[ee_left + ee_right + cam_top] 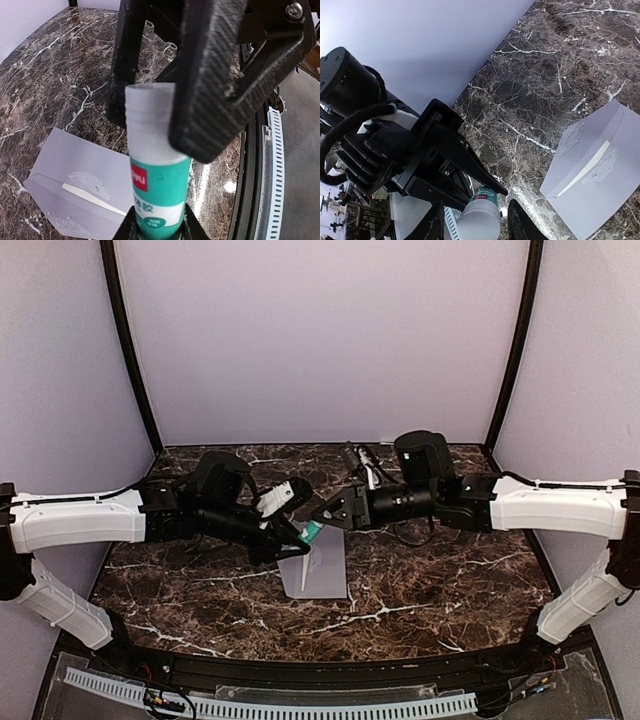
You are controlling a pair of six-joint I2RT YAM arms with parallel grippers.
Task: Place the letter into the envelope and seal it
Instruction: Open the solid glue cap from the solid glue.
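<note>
The grey envelope (325, 575) (85, 160) (600, 190) lies flat on the marble table, flap open. A thin cream strip of the letter (92, 198) (585, 170) shows at its mouth; the rest is hidden inside. Whitish smears mark the paper around that strip. My left gripper (298, 535) (157, 227) is shut on the teal body of a glue stick (311, 531) (159, 185) (486, 194), held above the envelope's far left corner. My right gripper (322, 515) (476, 224) straddles the stick's white cap (150, 117), with a small gap showing on each side.
Cables and a small dark-and-white camera are mounted on the right wrist. A white slotted rail (280, 706) (272, 175) runs along the near edge. Purple walls close in the back and sides.
</note>
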